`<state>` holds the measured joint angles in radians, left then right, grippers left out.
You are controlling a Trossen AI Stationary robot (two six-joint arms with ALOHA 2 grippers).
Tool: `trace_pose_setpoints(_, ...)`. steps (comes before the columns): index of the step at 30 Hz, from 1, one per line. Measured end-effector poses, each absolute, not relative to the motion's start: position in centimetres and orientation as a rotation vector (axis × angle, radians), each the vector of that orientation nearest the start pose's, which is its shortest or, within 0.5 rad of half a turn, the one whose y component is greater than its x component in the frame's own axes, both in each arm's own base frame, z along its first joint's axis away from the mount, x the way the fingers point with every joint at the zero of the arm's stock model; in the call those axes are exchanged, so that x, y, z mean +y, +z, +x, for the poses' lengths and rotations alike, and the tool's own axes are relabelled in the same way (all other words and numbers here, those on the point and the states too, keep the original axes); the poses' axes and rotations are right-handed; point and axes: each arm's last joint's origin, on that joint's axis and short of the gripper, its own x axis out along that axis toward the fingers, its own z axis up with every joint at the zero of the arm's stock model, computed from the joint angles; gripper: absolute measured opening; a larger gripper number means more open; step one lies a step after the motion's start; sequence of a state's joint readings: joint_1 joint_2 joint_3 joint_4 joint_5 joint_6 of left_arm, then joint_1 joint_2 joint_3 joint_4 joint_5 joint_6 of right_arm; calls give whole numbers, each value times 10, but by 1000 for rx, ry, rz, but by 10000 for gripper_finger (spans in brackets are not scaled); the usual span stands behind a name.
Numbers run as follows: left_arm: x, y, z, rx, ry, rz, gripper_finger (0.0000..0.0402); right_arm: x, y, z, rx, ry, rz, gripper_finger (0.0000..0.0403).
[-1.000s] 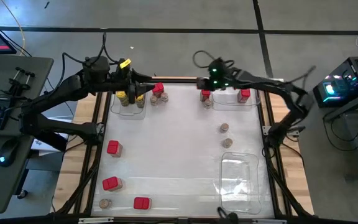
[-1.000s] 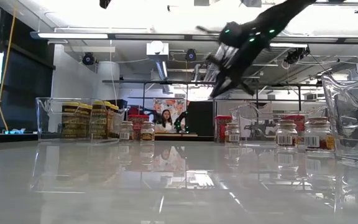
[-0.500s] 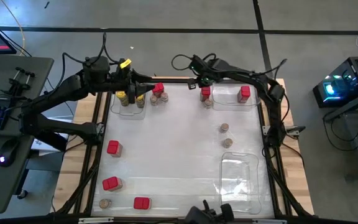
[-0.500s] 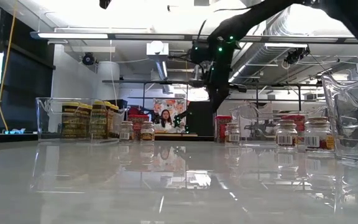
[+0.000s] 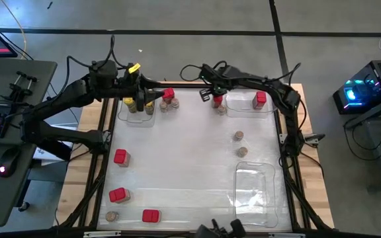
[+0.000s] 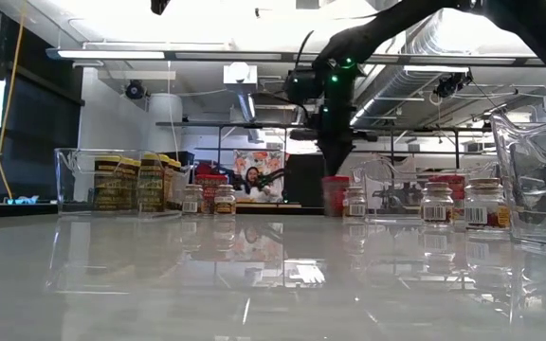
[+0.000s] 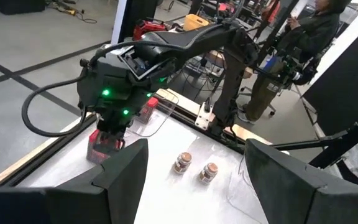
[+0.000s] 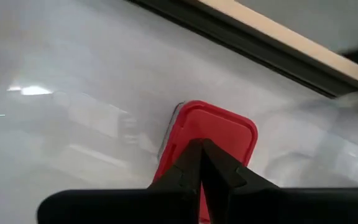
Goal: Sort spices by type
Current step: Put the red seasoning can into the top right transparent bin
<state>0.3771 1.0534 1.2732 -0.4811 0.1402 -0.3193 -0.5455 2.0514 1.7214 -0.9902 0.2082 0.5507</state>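
My right gripper [image 5: 208, 94] is at the table's far edge, shut, pointing down right over a red square-topped box [image 5: 218, 100] [image 8: 205, 140]. The low view shows it just above that box [image 6: 335, 195]. A tan-lidded jar [image 5: 221, 110] stands beside the box. My left gripper [image 7: 194, 180] is open and empty, above the far-left clear tray [image 5: 137, 114], which holds yellow-lidded jars [image 5: 132, 104]. Another red box [image 5: 261, 99] stands in the far-right tray. More red boxes [image 5: 120, 157] and tan-lidded jars [image 5: 239, 135] stand scattered on the table. My right gripper has its shut fingertips [image 8: 191, 163] straight over the lid of the red box [image 8: 229, 130], coming from above. The box stands upright on the table. Whether the tips touch the lid, I cannot tell.
A red box [image 5: 169, 94] and two tan-lidded jars [image 5: 169, 105] stand right of the far-left tray. A clear tray [image 5: 255, 192] lies at the near right. Red boxes [image 5: 118, 195] [image 5: 151, 215] and a jar [image 5: 112, 215] stand at the near left. A person [image 7: 303, 37] stands beyond the table.
My right gripper has hardly moved sideways. It has tipped from slanting to pointing straight down and has come down over the red box.
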Motion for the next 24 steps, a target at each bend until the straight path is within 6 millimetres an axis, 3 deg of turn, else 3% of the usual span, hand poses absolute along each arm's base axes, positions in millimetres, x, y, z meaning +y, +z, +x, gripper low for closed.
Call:
trace_pose_setpoints(8, 73, 420, 195, 217, 274, -375, 255, -190, 221, 378, 1127, -765, 684, 0)
trace_pose_setpoints(15, 73, 420, 195, 217, 274, -375, 255, -127, 220, 387, 1344, -557, 622, 0)
trace_pose_setpoints(21, 73, 420, 195, 217, 274, -375, 255, -71, 219, 379, 1601, -464, 545, 0)
trace_pose_setpoints(24, 73, 420, 195, 217, 274, -374, 255, -54, 218, 376, 1675, -444, 506, 0)
